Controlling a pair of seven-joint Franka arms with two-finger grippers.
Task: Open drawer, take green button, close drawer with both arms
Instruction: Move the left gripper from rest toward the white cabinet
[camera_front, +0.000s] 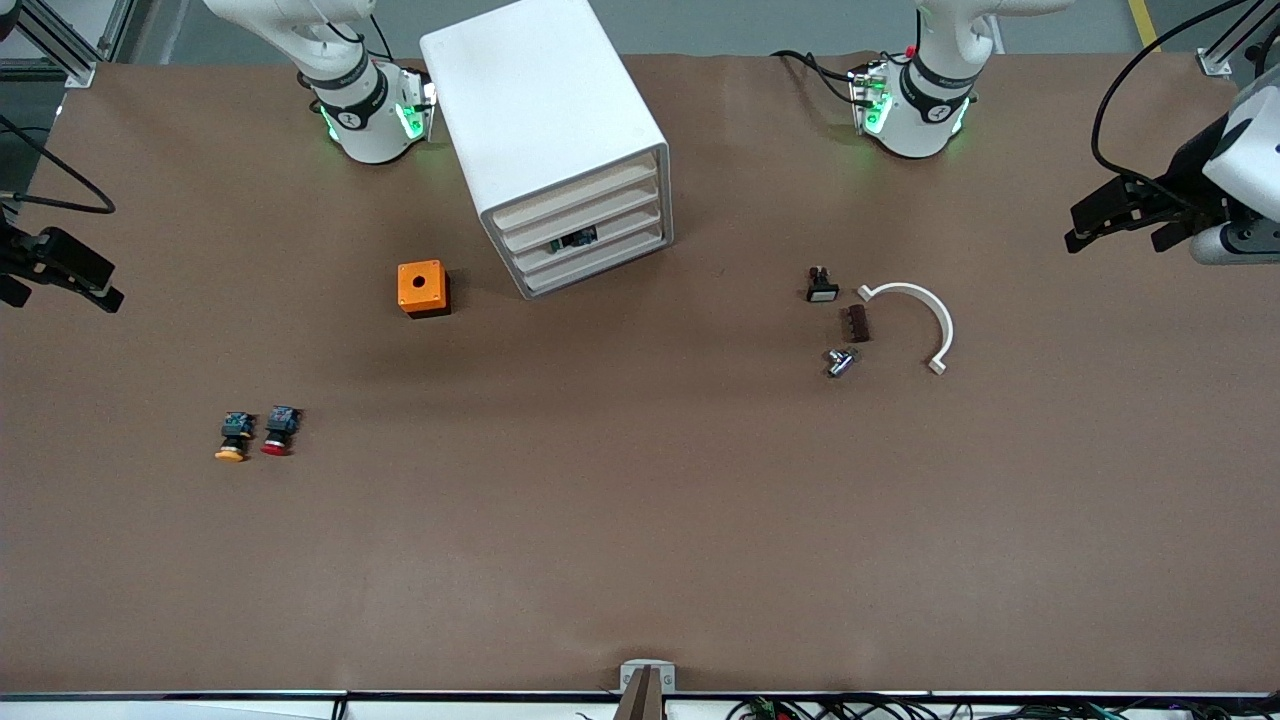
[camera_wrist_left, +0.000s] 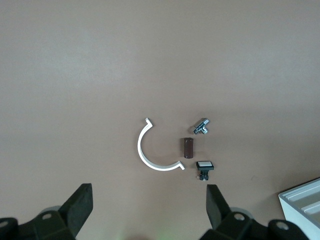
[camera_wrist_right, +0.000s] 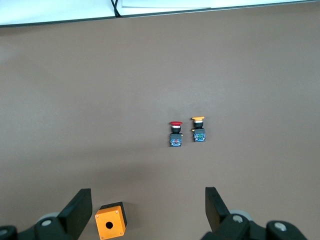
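Front view shows the task not yet begun: the white cabinet (camera_front: 560, 140) stands at about twelve o'clock on the table, all four of its drawers pushed in, and the third drawer (camera_front: 590, 240) down shows something dark and greenish through its slotted front, which I take to be the green button (camera_front: 573, 240) inside. Opening, taking the button and closing all remain. Both arms wait at the table's ends: the left gripper (camera_front: 1115, 215) hangs at roughly three o'clock and the right gripper (camera_front: 55, 268) at nine o'clock, each with fingers spread wide and holding nothing. Counted: one cabinet, four drawers, one orange box (camera_front: 423, 288) beside the cabinet, two loose buttons at about eight o'clock, the yellow-capped button (camera_front: 233, 437) and the red-capped button (camera_front: 279, 431), and toward the left arm's end one white curved clip (camera_front: 925, 315), one white-faced switch (camera_front: 822, 286), one brown block (camera_front: 857, 323) and one metal fitting (camera_front: 840, 361).
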